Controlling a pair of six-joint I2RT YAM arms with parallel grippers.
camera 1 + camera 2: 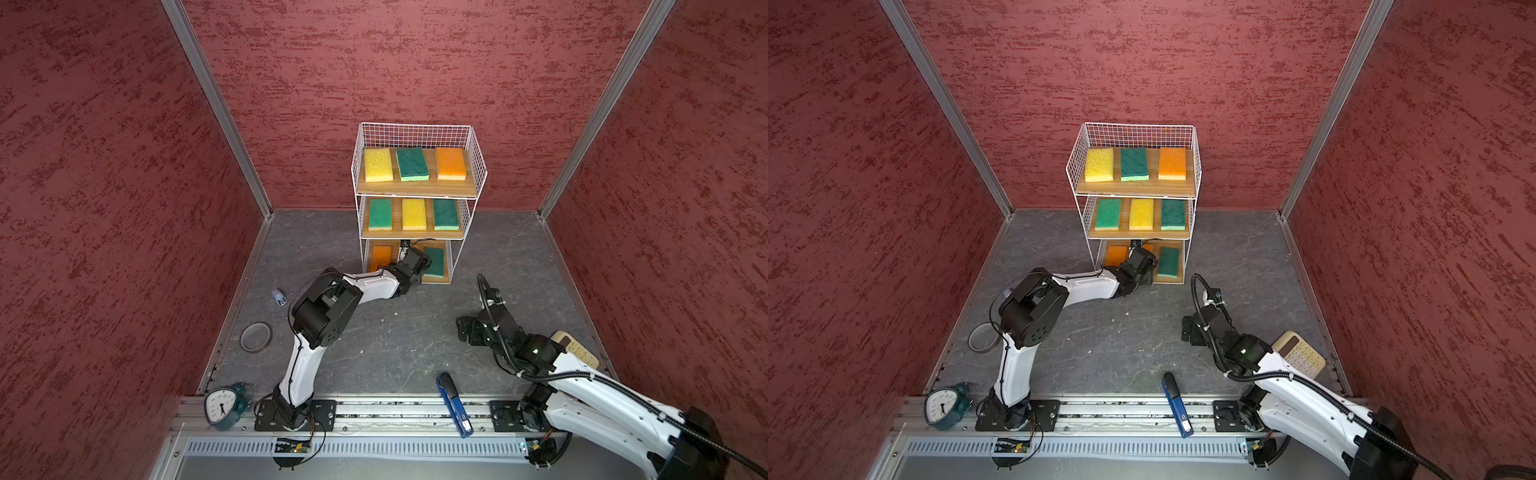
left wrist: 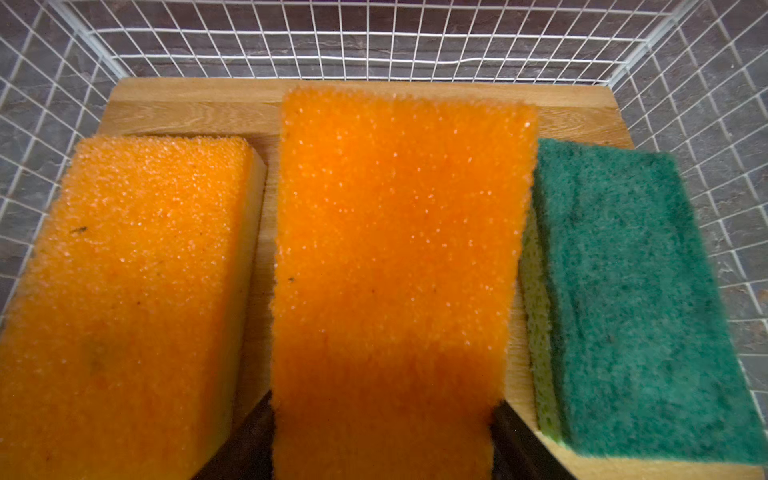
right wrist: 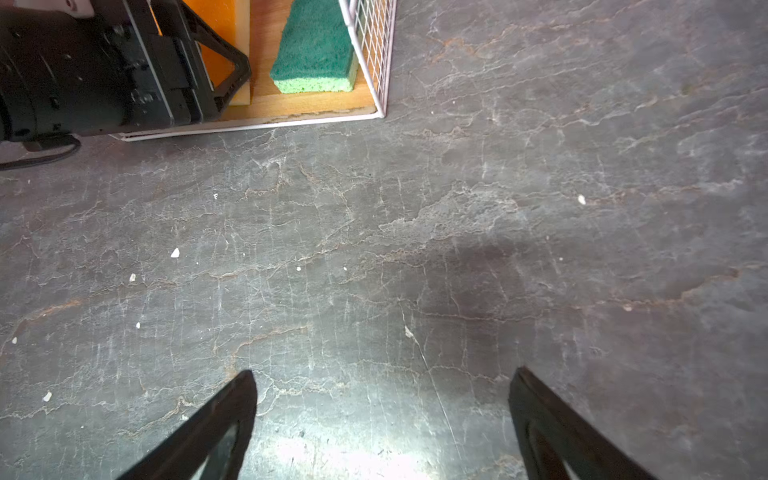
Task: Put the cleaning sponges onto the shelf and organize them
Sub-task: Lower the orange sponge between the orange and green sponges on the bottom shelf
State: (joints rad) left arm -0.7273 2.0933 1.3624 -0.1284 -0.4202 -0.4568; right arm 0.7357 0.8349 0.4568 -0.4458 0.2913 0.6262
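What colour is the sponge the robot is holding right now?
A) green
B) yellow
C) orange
C: in the left wrist view the left end effector clamps an orange sponge over the bottom board of the shelf.

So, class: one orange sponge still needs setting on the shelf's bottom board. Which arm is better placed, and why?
Left. The left gripper grips the orange sponge over the bottom board, between a second orange sponge and a green sponge. The right gripper hangs open, empty, over the tabletop, outside the shelf.
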